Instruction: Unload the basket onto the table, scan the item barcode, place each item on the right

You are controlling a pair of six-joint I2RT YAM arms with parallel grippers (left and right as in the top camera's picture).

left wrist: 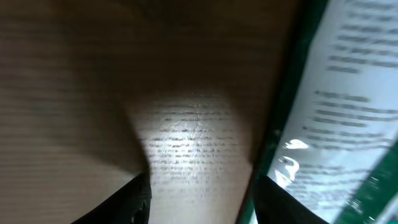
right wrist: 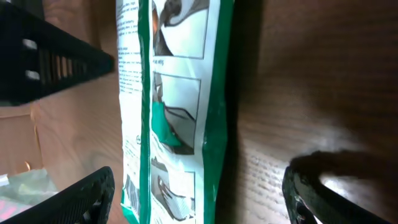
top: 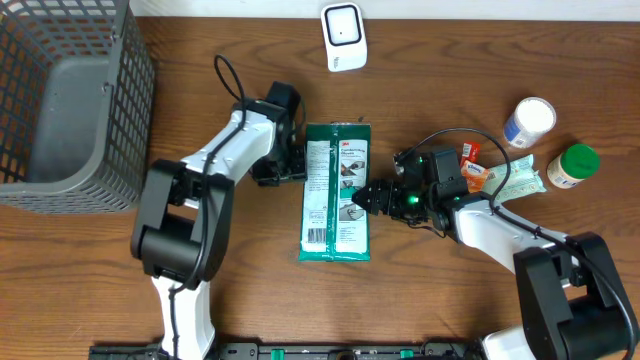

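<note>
So the scan hadn't happened yet, far as I could judge. The green-and-white flat packet [top: 336,190] lay on the wooden table [top: 450,60] with its printed panel up, and the little white scanner [top: 343,37] stood well apart from the packet, out past its top end. Nothing was lifted or turned toward the scanner. Both arms were right at the packet though. The left hand [top: 297,167] sat against the packet's left edge near the top end. In its wrist view the two dark fingers [left wrist: 134,202] were spread with only bare table between them and the packet's green edge just beside one of them, so it was open and holding nothing. The right hand [top: 363,198] was at the packet's right edge about halfway down, fingers [right wrist: 329,186] wide apart, with the packet lying out in front of the gap, not pinched. What looked like the barcode sat low on the packet's left side. My guess was that grabbing the packet and showing that code to the scanner were both left to do.
</note>
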